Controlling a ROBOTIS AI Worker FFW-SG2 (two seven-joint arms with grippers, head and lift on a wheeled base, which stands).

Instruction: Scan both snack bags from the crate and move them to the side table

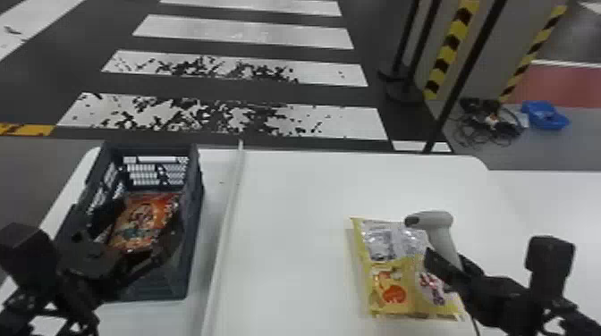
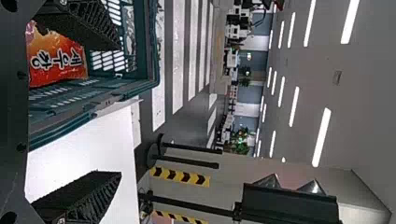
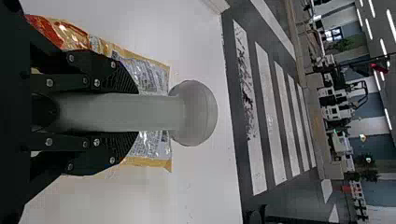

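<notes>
In the head view my left gripper (image 1: 143,228) stands open over the dark crate (image 1: 193,214), above the orange snack bag (image 1: 145,214) lying inside. The left wrist view has the left gripper (image 2: 112,112) with its fingers wide apart; the orange bag (image 2: 56,60) rests in the crate (image 2: 135,86) beyond one finger. On the right, my right gripper (image 1: 445,266) is shut on the grey scanner's handle (image 1: 442,241), beside and above a yellow snack bag (image 1: 389,286) lying on the table. From the right wrist, the right gripper (image 3: 133,112) clasps the scanner (image 3: 194,112), the bag (image 3: 149,77) behind it.
A raised white strip (image 1: 228,214) runs along the white table (image 1: 295,201) between crate and yellow bag. Another white surface (image 1: 559,205) adjoins at the right. Posts, a blue item (image 1: 543,115) and cables (image 1: 487,120) are on the floor beyond.
</notes>
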